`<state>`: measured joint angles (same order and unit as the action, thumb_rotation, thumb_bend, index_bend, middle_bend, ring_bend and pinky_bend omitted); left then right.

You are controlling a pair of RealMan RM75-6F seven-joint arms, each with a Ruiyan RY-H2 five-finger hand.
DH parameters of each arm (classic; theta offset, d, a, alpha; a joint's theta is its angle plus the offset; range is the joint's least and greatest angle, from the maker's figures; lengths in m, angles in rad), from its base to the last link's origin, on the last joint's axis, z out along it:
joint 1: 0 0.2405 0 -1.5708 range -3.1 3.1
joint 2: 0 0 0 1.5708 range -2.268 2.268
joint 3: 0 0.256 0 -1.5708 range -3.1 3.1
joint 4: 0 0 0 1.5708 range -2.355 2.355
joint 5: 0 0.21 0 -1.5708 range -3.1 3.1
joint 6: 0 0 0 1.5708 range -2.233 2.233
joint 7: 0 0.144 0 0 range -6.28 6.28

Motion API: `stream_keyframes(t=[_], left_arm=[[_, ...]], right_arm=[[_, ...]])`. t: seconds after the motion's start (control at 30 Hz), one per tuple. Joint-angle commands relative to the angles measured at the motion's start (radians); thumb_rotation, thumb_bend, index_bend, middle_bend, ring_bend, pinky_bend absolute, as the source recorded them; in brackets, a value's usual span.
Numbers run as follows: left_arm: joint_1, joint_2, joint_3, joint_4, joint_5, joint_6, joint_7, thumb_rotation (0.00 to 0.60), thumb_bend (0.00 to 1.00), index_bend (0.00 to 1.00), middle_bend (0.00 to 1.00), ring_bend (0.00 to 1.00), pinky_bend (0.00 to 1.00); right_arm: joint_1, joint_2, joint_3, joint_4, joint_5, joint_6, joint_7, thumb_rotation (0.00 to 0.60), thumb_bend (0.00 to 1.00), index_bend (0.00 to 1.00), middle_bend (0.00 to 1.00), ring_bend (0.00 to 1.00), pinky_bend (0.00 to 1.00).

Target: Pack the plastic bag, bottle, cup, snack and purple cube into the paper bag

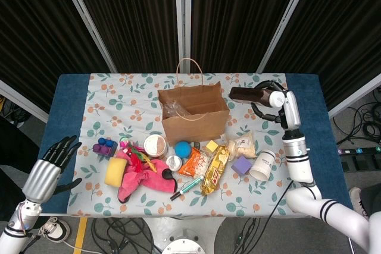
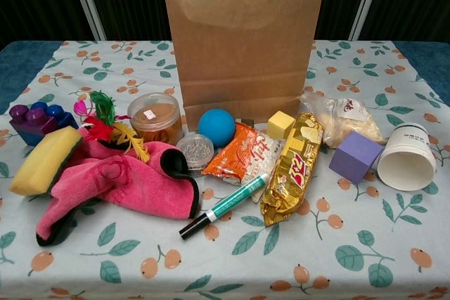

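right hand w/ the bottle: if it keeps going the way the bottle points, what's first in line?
Probably the paper bag. The right hand holds the bottle roughly level, base toward the bag's open top. Height is unclear from above, so it may hit the rim or pass over it.

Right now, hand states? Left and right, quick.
Left hand: open, fingers spread, holding nothing, at the table's left edge.
Right hand: holding the brown bottle, lifted on its side just right of the paper bag.

The brown bottle (image 1: pixel 249 94) hangs sideways beside the upright paper bag (image 1: pixel 193 113), a plastic bag (image 1: pixel 176 110) inside it, while white cup (image 1: pixel 261 165), purple cube (image 1: pixel 241 165) and snack (image 1: pixel 215 169) lie in front.
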<state>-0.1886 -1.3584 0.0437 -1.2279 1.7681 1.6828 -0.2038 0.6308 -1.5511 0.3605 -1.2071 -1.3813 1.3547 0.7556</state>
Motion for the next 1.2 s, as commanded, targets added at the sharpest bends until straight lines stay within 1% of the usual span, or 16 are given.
stream_keyframes(t=[0.03,0.17,0.23,0.33,0.47,0.57,0.73,0.93,0.97,1.03,1.1,1.13,1.2], left_arm=[[0.003,0.007,0.0,-0.011,0.004,0.008,0.002,0.6,0.0,0.09,0.08,0.06,0.18],[0.005,0.015,0.0,-0.025,0.008,0.015,0.004,0.6,0.0,0.09,0.08,0.06,0.18],[0.008,0.018,0.0,-0.029,0.006,0.017,0.004,0.6,0.0,0.09,0.08,0.06,0.18],[0.01,0.02,-0.004,-0.029,-0.005,0.011,0.001,0.6,0.0,0.09,0.08,0.06,0.18],[0.012,0.021,-0.009,-0.025,-0.018,0.006,-0.011,0.6,0.0,0.09,0.08,0.06,0.18],[0.013,0.02,-0.011,-0.018,-0.026,0.0,-0.02,0.6,0.0,0.09,0.08,0.06,0.18],[0.008,0.018,-0.02,-0.02,-0.046,-0.02,-0.036,0.6,0.0,0.09,0.08,0.06,0.18],[0.004,0.012,-0.027,-0.01,-0.054,-0.025,-0.05,0.6,0.0,0.09,0.08,0.06,0.18],[0.004,0.012,-0.028,-0.009,-0.055,-0.025,-0.052,0.6,0.0,0.09,0.08,0.06,0.18],[0.005,0.01,-0.029,-0.004,-0.059,-0.027,-0.058,0.6,0.0,0.09,0.08,0.06,0.18],[0.007,0.008,-0.029,0.0,-0.061,-0.027,-0.062,0.6,0.0,0.09,0.08,0.06,0.18],[0.007,0.008,-0.029,0.002,-0.062,-0.027,-0.064,0.6,0.0,0.09,0.08,0.06,0.18],[0.008,0.007,-0.029,0.006,-0.064,-0.029,-0.068,0.6,0.0,0.09,0.08,0.06,0.18]], right_arm=[[-0.03,0.144,0.069,-0.259,0.005,0.07,-0.185,0.6,0.36,0.6,0.48,0.36,0.43],[-0.014,0.178,0.102,-0.373,0.019,0.062,-0.271,0.6,0.36,0.6,0.48,0.36,0.43],[0.003,0.182,0.114,-0.413,0.031,0.046,-0.313,0.6,0.36,0.6,0.48,0.36,0.43],[0.027,0.167,0.121,-0.44,0.058,0.021,-0.368,0.6,0.36,0.6,0.48,0.36,0.43],[0.074,0.118,0.126,-0.435,0.117,-0.032,-0.441,0.6,0.36,0.6,0.48,0.36,0.44],[0.106,0.081,0.123,-0.421,0.155,-0.073,-0.471,0.6,0.36,0.6,0.48,0.36,0.44],[0.14,0.026,0.099,-0.391,0.182,-0.119,-0.514,0.6,0.36,0.6,0.48,0.36,0.43],[0.171,-0.018,0.106,-0.372,0.219,-0.153,-0.543,0.6,0.36,0.61,0.48,0.35,0.44],[0.174,-0.021,0.108,-0.371,0.225,-0.159,-0.546,0.6,0.35,0.61,0.47,0.35,0.43],[0.18,-0.025,0.11,-0.371,0.239,-0.176,-0.546,0.6,0.3,0.59,0.46,0.34,0.43],[0.182,-0.022,0.113,-0.376,0.251,-0.195,-0.537,0.6,0.2,0.52,0.41,0.3,0.39],[0.183,-0.017,0.113,-0.38,0.254,-0.206,-0.529,0.6,0.18,0.49,0.39,0.28,0.36],[0.181,-0.005,0.115,-0.388,0.259,-0.229,-0.507,0.6,0.1,0.39,0.33,0.21,0.3]])
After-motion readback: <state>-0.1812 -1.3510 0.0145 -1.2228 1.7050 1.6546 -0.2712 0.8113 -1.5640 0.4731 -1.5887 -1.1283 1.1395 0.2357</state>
